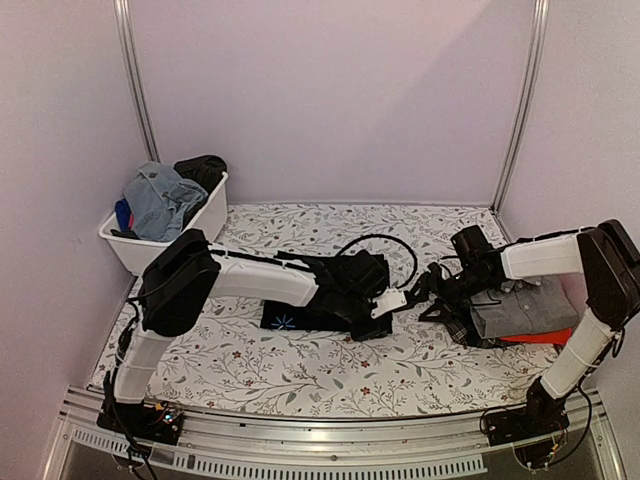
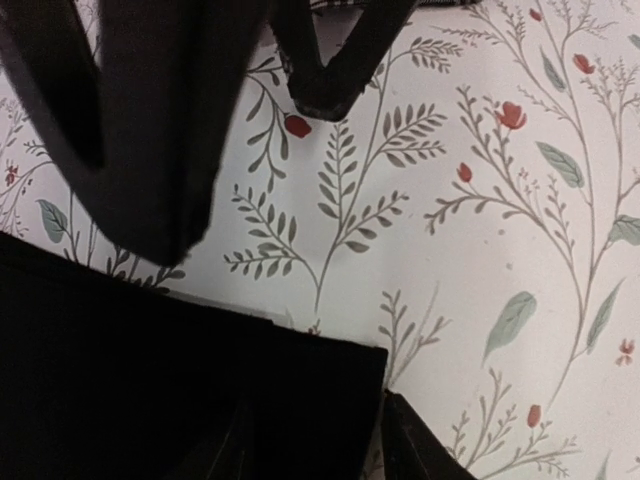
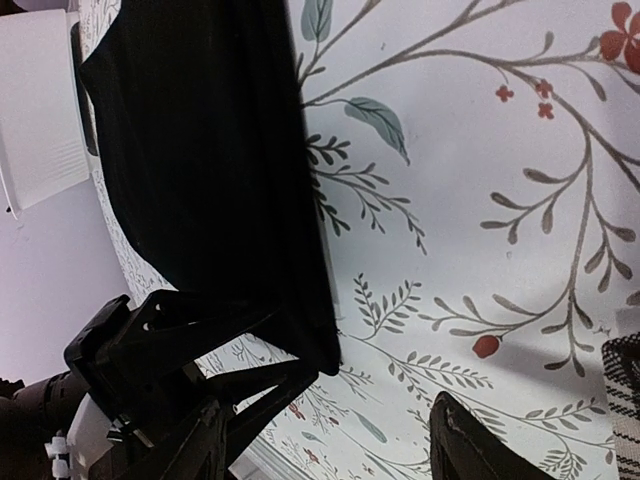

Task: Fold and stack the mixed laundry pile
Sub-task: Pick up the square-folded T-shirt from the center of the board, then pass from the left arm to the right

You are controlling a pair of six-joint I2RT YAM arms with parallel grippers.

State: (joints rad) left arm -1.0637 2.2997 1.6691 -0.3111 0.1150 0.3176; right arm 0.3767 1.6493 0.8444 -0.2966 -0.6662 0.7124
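A folded black garment (image 1: 305,312) lies mid-table. My left gripper (image 1: 385,305) is at its right end. In the left wrist view the garment's corner (image 2: 290,390) fills the space between the fingers. The right finger (image 2: 415,445) touches the cloth's edge, while the other is lost against the black. My right gripper (image 1: 425,295) faces it from the right, open over bare table (image 3: 335,450). Its fingers (image 2: 130,120) hang just beyond the corner. A folded grey shirt (image 1: 525,308) tops a stack with plaid cloth (image 1: 462,328) and red cloth (image 1: 535,338) under it.
A white tub (image 1: 210,215) at the back left holds blue (image 1: 160,200) and black (image 1: 203,168) clothes. A black cable (image 1: 385,242) loops over the table behind the grippers. Walls and metal posts close in the back and sides. The floral cloth (image 1: 330,375) covers the table.
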